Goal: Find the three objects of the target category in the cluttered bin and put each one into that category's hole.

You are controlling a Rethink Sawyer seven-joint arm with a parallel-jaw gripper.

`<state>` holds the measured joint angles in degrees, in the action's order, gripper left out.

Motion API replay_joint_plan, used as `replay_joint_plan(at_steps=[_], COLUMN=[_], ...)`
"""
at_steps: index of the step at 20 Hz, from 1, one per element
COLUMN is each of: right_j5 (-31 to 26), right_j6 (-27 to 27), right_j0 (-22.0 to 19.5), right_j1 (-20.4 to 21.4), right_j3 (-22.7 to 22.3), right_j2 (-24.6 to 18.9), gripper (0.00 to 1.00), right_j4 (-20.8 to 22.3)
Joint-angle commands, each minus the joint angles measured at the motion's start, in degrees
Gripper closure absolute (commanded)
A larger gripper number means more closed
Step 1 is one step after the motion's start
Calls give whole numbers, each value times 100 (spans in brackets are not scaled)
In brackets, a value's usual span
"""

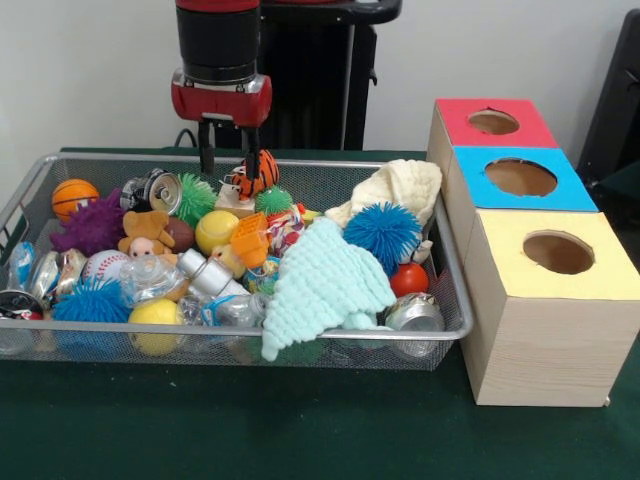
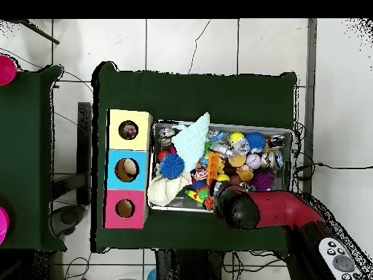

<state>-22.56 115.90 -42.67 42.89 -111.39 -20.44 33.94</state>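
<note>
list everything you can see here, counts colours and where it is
bin: one, silver wire mesh, on the green table
boxes: three wooden, in a row beside the bin; red top, blue top, yellow top nearest the front camera, each with a round hole
yellow box's hole: one, round
crinkly film wads: at least one, clear with coloured print, near the bin's front left
knit cloths: mint at front centre, cream at the back right
spiky balls: blue, purple, green, a second blue
cans: silver, one at the front right corner
hand: one, red and black, fingers down over the bin's back edge, empty
</note>
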Motion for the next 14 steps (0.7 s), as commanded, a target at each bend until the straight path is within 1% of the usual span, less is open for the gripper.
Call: replay_joint_plan(at_steps=[1,7,11,14], right_j5=[-550,-726,-885,-908], right_j6=[-1441,-1549,-1657,-1642], right_j0=[-237,-368,-438,-477], right_j1=[-101,-85,-176,-295], right_j3=[464,543,714,804], right_j2=[-829,-987,-1107,-1162], gripper=[0,0,0,0], right_j4=[322,412,424,477])
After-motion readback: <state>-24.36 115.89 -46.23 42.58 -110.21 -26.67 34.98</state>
